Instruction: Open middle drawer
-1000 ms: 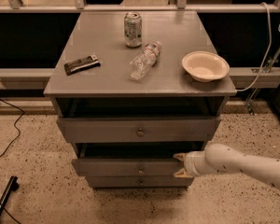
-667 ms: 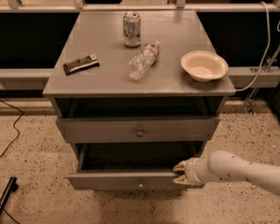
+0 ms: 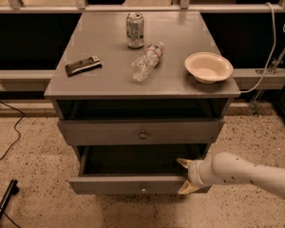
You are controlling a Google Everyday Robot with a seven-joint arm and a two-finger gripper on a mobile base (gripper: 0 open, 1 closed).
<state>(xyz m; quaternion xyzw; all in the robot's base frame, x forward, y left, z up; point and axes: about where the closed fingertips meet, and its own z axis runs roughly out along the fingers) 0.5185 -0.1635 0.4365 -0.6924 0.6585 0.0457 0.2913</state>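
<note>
The grey cabinet (image 3: pixel 61 95) has an upper drawer (image 3: pixel 109 133) with a round knob, standing slightly out. Below it the middle drawer (image 3: pixel 109 185) is pulled well out, its dark inside showing and its small knob (image 3: pixel 143 190) at the centre of the low front. My gripper (image 3: pixel 185 176), on a white arm coming in from the right, sits at the right end of that front. One finger (image 3: pixel 183 163) is inside the drawer and the other finger (image 3: pixel 187 189) is on the outer face, the two opening around the front panel. The lowest drawer is hidden beneath.
On the cabinet top lie a soda can (image 3: pixel 135 30), a clear plastic bottle (image 3: pixel 146 61) on its side, a dark snack bar (image 3: pixel 82 65) and a cream bowl (image 3: pixel 208 67). Cables (image 3: pixel 9 127) and a black stand foot (image 3: pixel 2 203) lie on the speckled floor at left.
The middle drawer has slid out from nearly closed to well open. My gripper has opened wider, letting go of the drawer front.
</note>
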